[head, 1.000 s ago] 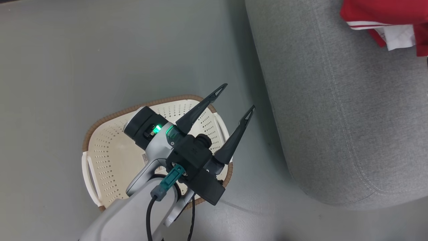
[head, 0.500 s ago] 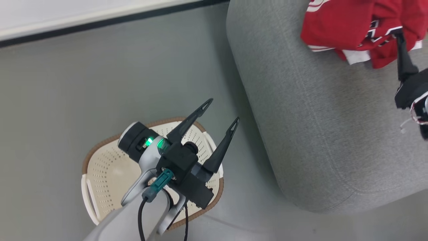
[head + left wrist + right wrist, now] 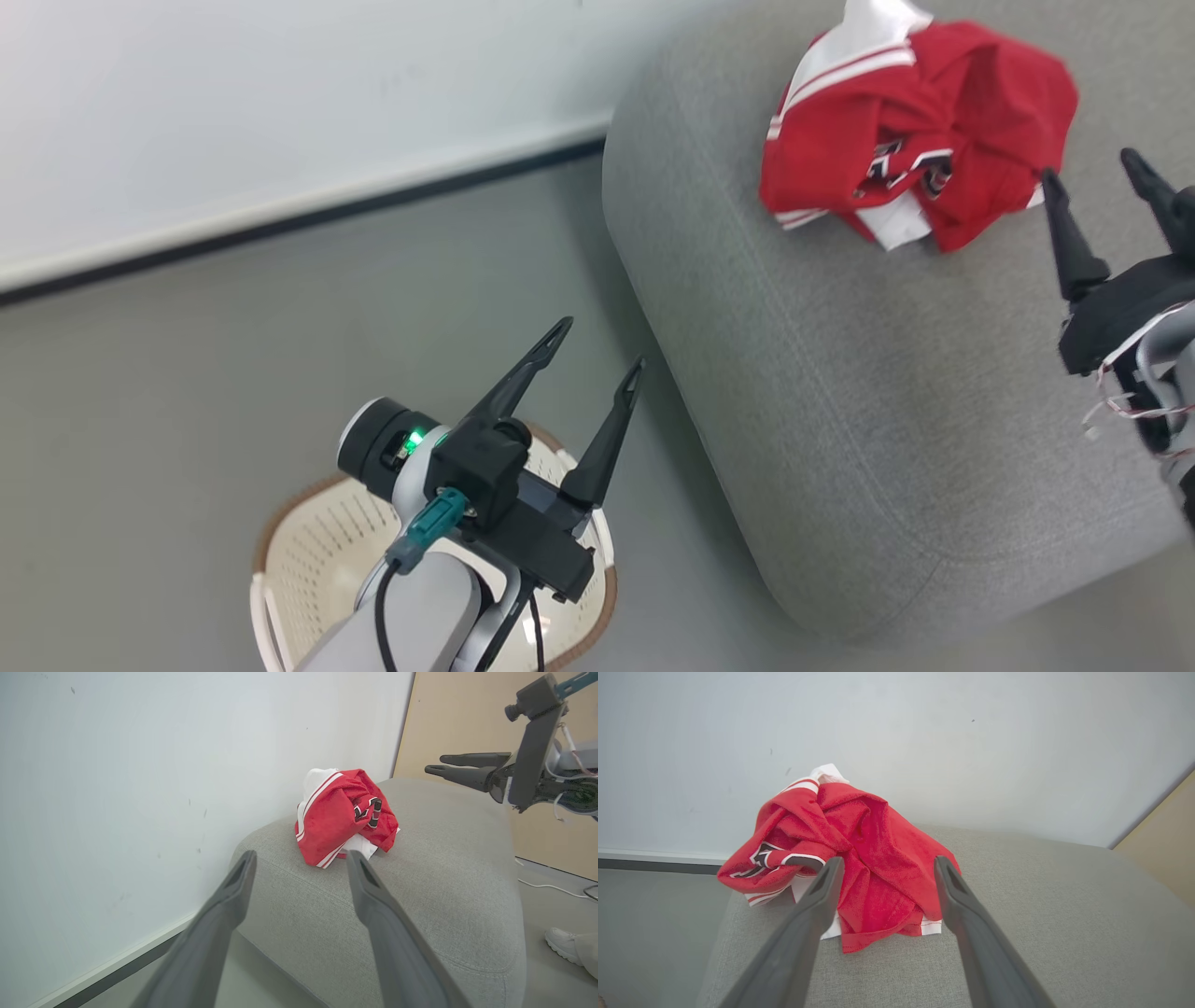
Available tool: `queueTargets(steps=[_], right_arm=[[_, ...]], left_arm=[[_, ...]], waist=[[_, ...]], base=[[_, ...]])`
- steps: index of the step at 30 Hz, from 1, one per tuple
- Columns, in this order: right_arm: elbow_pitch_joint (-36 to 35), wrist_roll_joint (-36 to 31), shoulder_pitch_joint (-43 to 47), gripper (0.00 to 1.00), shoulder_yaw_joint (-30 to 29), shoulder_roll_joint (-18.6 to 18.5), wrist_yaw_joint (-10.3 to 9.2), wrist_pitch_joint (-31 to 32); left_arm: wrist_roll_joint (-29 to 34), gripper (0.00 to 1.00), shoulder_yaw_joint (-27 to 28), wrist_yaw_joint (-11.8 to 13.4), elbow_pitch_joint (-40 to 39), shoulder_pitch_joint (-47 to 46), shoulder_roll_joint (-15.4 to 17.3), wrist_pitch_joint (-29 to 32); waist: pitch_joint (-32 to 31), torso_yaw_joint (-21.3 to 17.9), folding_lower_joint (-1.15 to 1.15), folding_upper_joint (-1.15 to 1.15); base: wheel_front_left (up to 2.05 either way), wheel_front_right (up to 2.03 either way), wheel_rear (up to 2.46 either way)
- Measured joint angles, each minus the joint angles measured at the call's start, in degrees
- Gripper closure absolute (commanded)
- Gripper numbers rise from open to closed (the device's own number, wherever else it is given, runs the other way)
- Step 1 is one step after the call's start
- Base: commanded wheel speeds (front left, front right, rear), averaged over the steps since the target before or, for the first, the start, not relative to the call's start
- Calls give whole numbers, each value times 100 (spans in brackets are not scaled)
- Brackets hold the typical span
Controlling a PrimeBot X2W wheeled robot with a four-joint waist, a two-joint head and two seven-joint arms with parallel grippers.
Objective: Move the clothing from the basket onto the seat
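A crumpled red-and-white garment lies on the grey seat. The right gripper hovers beside it, fingers spread wide, holding nothing. The left gripper, equally splayed and empty, hangs over the basket on the floor.

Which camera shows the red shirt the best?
The right wrist view: the red shirt lies big and close, crumpled on the grey seat, right ahead of the open right gripper. The head view shows it smaller, from above; the left wrist view shows it farther off, from the side.
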Motion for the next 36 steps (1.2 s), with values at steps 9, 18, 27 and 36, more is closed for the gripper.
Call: queueTargets(steps=[9,18,27,36], right_arm=[[-452,196,644,0,-14,471,15,-16],[-1405,219,1620,0,45,797,-18,-26],[-2429,238,2442,0,24,1025,-389,-40],[-3348,93,3370,0,-5,1150,-927,-40]], left_arm=[[-348,0,291,113,265,459,-76,-76],[-409,0,783,324,323,1084,202,-120],[-414,0,1371,409,176,1802,550,-146],[-374,0,1887,452,-219,2509,733,-171]], waist=[[-708,107,0,0],[-1200,633,1,-1],[-1470,1188,1,-1],[-1632,1406,1,-1]], base=[[0,0,0],[0,0,0],[0,0,0],[0,0,0]])
